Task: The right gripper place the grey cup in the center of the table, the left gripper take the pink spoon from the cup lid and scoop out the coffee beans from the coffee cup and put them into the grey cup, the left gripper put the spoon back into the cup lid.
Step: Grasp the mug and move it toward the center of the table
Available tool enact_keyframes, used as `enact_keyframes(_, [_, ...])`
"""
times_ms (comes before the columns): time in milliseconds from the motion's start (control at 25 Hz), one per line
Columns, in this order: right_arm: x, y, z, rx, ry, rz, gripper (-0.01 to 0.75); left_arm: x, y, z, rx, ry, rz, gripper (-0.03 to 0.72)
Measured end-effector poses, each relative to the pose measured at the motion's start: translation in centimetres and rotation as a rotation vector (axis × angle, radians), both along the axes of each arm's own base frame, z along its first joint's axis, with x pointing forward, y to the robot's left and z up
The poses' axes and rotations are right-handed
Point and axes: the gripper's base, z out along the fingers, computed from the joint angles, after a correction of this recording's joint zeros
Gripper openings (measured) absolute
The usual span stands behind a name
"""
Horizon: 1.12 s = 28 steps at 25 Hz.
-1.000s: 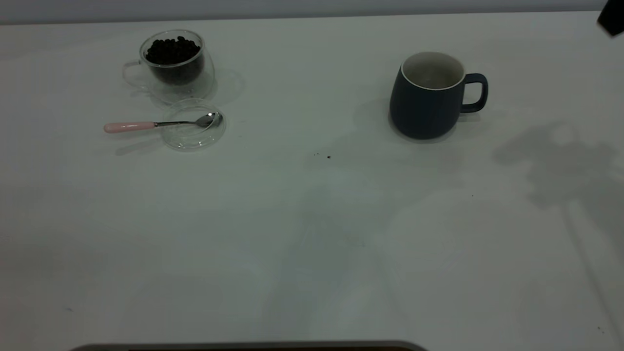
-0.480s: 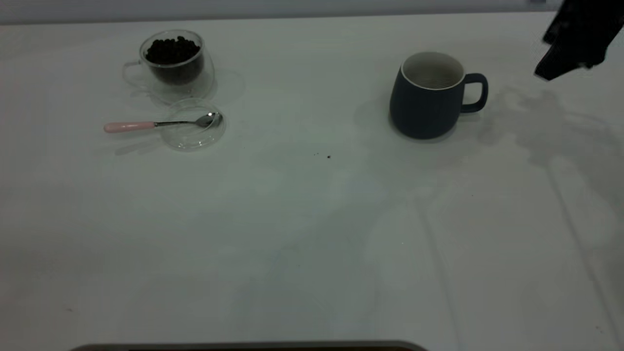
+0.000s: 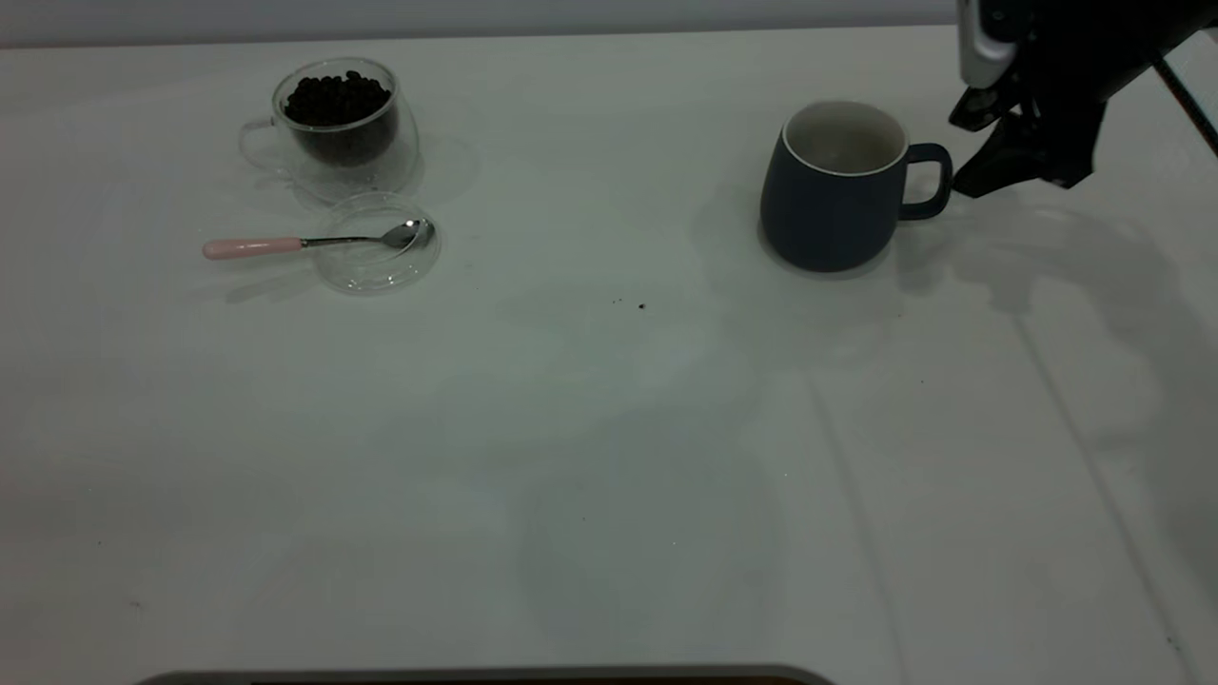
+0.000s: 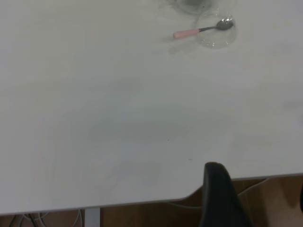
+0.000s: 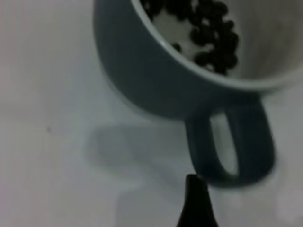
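The grey cup (image 3: 828, 209) stands upright at the right of the table (image 3: 609, 428), handle (image 3: 928, 181) to the right. My right gripper (image 3: 957, 157) is open just right of the handle, not touching. In the right wrist view the cup (image 5: 156, 80) holds some dark beans (image 5: 208, 33), and one fingertip (image 5: 194, 189) is close to the handle. The coffee cup (image 3: 338, 133) with coffee beans (image 3: 336, 98) stands far left. In front of it the pink spoon (image 3: 285, 245) rests with its bowl in the cup lid (image 3: 378, 249). My left gripper (image 4: 258, 198) is open at the table's edge.
A few tiny dark specks (image 3: 640, 306) lie near the table's middle. In the left wrist view the spoon (image 4: 194, 32) and lid (image 4: 215, 35) are far off across bare tabletop. The table's near edge (image 3: 476, 674) shows at the bottom.
My right gripper has come in from the far right corner, down and leftwards, to just beside the grey cup's handle. The cup, spoon, lid and glass cup have not moved.
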Motion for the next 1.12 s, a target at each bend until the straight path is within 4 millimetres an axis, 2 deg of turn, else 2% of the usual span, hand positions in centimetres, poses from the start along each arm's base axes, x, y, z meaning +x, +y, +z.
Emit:
enact_keyframes(200, [-0.4,3.3,-1.0,0.027,0.023,0.039,0.591,0.0,0.0,0.0,0.000,0.000,0.000,0.461])
enact_keyframes(600, [-1.6,10.8,-0.8,0.082,0.008,0.100,0.591,0.0,0.0,0.0,0.000,0.000,0.000,0.461])
enact_keyframes(800, [-1.7,14.3,-1.0,0.129,-0.013,0.068,0.584,0.0,0.0,0.0,0.000,0.000,0.000,0.461])
enact_keyframes(920, [-1.7,15.3,-1.1,0.153,-0.013,0.061,0.569,0.0,0.0,0.0,0.000,0.000,0.000,0.461])
enact_keyframes(1120, [-2.3,14.9,-0.7,0.171,0.031,-0.013,0.528,0.0,0.0,0.0,0.000,0.000,0.000,0.461])
